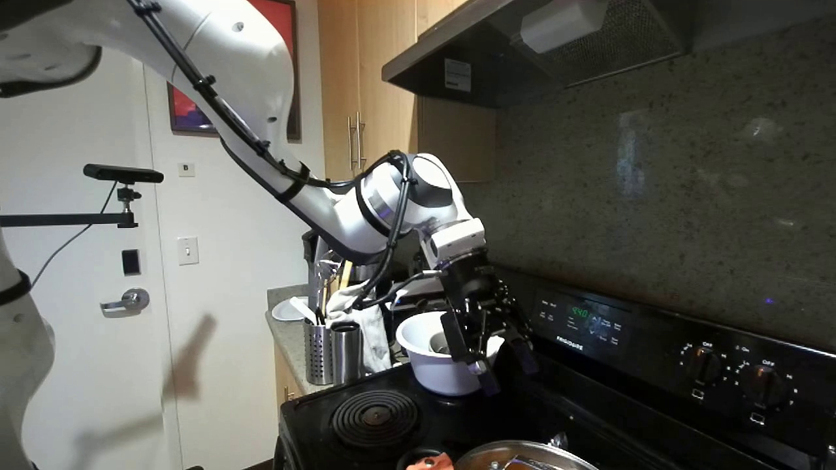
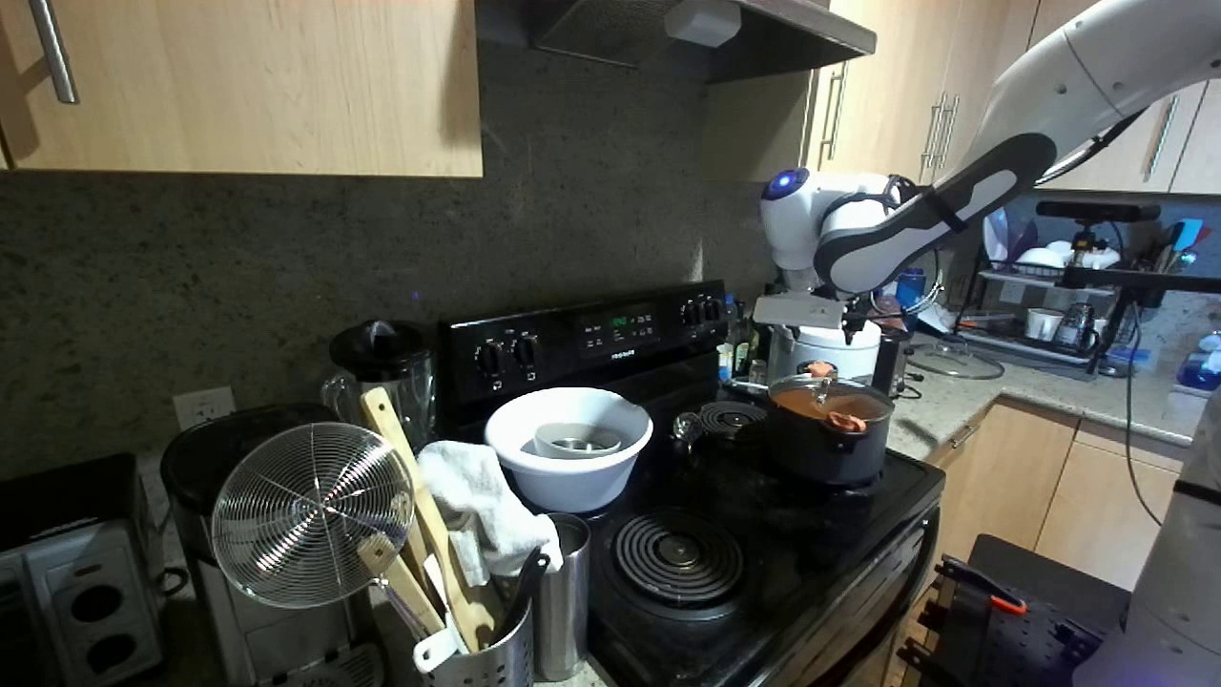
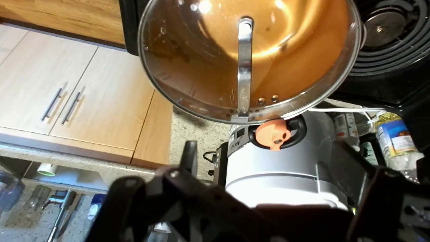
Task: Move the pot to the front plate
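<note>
Black and spread wide, the gripper (image 1: 509, 377) hangs in an exterior view — glass lid (image 1: 529, 450) at six o'clock. In an exterior view the covered pot (image 2: 826, 458) stands on the stove (image 2: 796, 539), white vessel (image 2: 572, 485) at nine o'clock, steel cylinder (image 2: 565, 611) at eight. In the wrist view the pot lies at twelve — a silver appliance (image 3: 275, 164) at six.

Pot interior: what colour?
Coppery orange-brown. The inside of the pot shows best in the wrist view, through its clear lid.
</note>
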Robot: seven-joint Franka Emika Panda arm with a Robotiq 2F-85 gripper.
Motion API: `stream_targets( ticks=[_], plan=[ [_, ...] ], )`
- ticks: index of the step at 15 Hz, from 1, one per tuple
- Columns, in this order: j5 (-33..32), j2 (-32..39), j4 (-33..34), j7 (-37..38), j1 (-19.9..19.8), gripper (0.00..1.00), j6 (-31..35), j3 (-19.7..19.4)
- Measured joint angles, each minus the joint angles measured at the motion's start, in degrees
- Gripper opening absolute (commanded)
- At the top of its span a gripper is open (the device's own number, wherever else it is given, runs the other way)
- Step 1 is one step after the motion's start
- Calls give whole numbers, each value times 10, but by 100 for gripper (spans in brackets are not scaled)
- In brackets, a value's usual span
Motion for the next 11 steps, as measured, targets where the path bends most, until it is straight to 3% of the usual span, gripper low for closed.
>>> stream_targets(
  ticks=[7, 11],
  plan=[
    [27, -57, 4, -9, 13, 100, -71, 40],
    [29, -57, 3, -12, 13, 100, -72, 42]
  ],
)
